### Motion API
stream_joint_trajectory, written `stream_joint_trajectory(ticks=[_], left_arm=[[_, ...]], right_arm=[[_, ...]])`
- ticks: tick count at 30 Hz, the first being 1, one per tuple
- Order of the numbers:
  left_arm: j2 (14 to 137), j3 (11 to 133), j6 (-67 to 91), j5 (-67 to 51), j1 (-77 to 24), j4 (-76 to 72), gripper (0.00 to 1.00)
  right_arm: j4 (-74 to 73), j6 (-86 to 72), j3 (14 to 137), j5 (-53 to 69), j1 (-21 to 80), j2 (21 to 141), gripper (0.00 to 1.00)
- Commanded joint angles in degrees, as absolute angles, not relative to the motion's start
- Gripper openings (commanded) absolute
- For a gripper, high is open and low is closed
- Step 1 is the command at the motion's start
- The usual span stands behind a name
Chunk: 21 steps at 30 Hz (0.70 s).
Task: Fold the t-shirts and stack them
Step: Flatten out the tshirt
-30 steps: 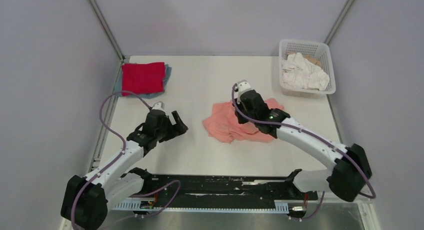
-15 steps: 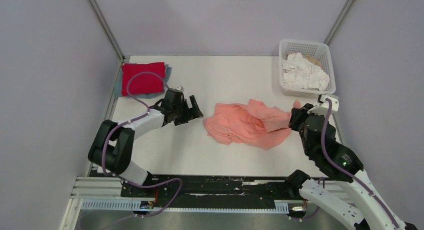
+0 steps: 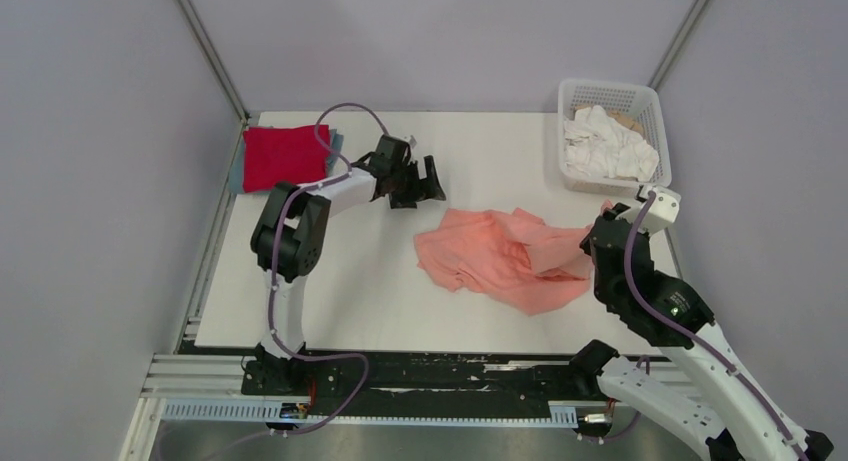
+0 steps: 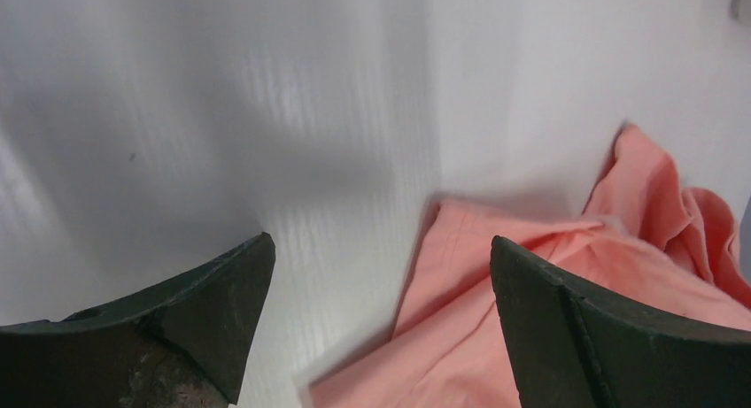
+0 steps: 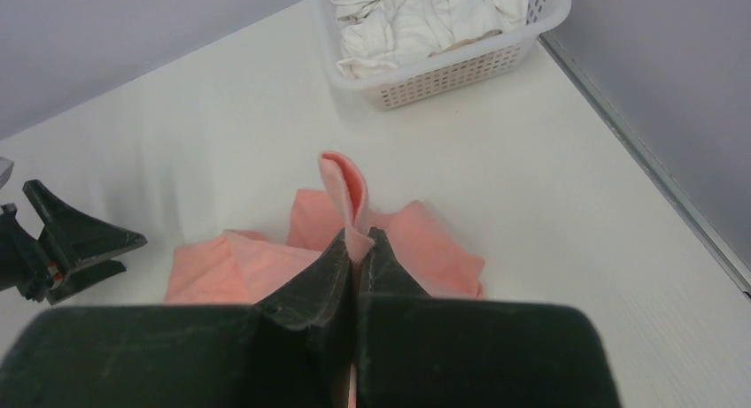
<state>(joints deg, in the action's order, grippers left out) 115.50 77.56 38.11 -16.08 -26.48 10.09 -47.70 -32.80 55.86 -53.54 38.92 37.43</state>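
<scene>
The salmon-pink t-shirt (image 3: pixel 505 256) lies crumpled at the table's middle right. My right gripper (image 3: pixel 600 218) is shut on a fold of its right edge, which stands up between the fingers in the right wrist view (image 5: pixel 347 191). My left gripper (image 3: pixel 425 181) is open and empty, low over the table just beyond the shirt's far left corner (image 4: pixel 549 293). The bright red t-shirt (image 3: pixel 285 155) lies folded at the far left on the grey-blue t-shirt (image 3: pixel 334 147), of which only edges show.
A white lattice basket (image 3: pixel 655 141) holding white and tan cloth stands at the far right corner, just beyond my right gripper; it also shows in the right wrist view (image 5: pixel 460 72). Grey walls close in the table's sides and back.
My left gripper has swung from the near left up to the shirt's far left corner. My right gripper has pulled the pink shirt's edge rightward, spreading the cloth.
</scene>
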Motion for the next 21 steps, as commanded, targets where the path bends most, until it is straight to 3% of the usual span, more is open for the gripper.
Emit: stream_joint_trajectory(ticks=[1,4,15,19,21], left_arm=[[124.5,89.2,34.6,-18.6,-28.9,17.3,1.0],[128.8,96.3,33.8,-20.0,-30.5,20.5,1.0],[130.9,99.1,38.3,-21.4,-36.7,23.4,1.0],[132.0,100.2,39.9,-22.6,-37.9,24.3,0.9],[132.3,100.0,40.8,-23.5,-38.2,24.1,0.8]], right_arm=[[-47.6,-33.6,56.0,-55.8,38.8,37.1,0.0],[-47.4,-33.2,56.0,-55.8,38.8,36.9,0.0],[-44.8,-31.0,55.5,-53.7,38.8,37.2,0.0],[-44.2,-30.4,55.3,-53.1,38.8,36.6,0.0],[-44.0,-30.1,55.3,-52.9,38.8,36.3,0.0]])
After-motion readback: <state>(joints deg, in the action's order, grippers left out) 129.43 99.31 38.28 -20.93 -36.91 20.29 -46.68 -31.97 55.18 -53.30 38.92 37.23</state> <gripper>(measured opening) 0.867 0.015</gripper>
